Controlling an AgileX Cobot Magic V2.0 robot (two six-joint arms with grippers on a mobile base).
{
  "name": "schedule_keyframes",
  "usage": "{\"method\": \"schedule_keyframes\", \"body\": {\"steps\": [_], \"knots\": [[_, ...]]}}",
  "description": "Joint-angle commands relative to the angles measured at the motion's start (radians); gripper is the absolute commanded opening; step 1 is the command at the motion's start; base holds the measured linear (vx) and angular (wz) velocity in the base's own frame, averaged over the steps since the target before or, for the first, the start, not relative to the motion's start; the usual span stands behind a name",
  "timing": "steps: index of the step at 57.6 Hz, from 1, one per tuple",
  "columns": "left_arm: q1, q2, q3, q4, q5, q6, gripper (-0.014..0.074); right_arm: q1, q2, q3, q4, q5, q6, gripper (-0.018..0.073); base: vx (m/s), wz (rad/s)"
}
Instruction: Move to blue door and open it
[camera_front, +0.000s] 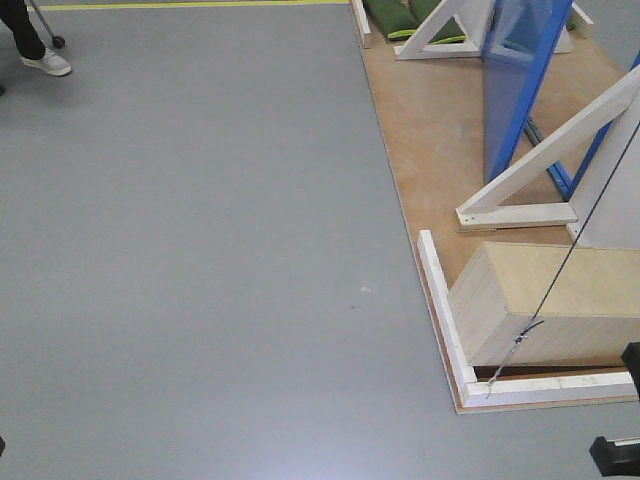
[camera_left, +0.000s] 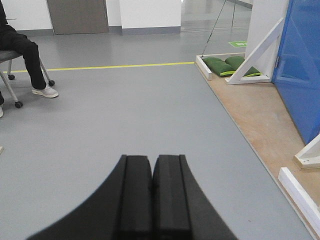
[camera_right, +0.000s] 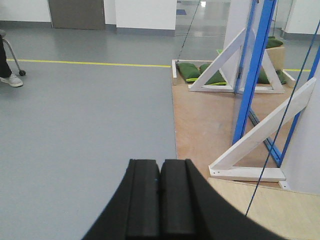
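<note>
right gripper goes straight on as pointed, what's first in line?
Nothing near, it seems. The right gripper, fingers shut, points along grey floor just left of the platform edge; the blue door stands off to its right. Depth is unclear.

I see the bright blue door (camera_front: 512, 90), white braces (camera_front: 545, 152), plain grey floor (camera_front: 200, 250), a yellow line (camera_left: 110, 66), green cushions (camera_left: 222, 65).

Grey floor (camera_front: 200, 250) with a yellow line (camera_left: 110, 66), white walls (camera_right: 145, 12).
</note>
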Motion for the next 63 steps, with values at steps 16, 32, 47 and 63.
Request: {"method": "schedule_keyframes", "body": {"steps": [16, 32, 47, 63], "knots": [[-0.006, -0.012, -0.026, -0.008, -0.083, -0.004, 0.0073, -0.004, -0.014, 0.002, -0.006, -0.082, -0.002, 0.0012, 0.0, -0.01], [-0.006, -0.012, -0.026, -0.008, -0.083, -0.004, 0.0073, -0.004, -0.014, 0.002, -0.006, -0.082, -0.002, 0.0012, 0.07, -0.01], [-0.006, -0.012, -0.026, -0.008, -0.083, -0.004, 0.0073, -0.004, -0.014, 0.002, -0.006, -0.082, -0.002, 0.0012, 0.17, 0.04], [-0.006, -0.012, -0.026, -0.008, -0.083, -0.004, 0.0073, -0.004, -0.014, 0.002, -0.006, -0.082, -0.002, 0.0012, 0.22, -0.02]]}}
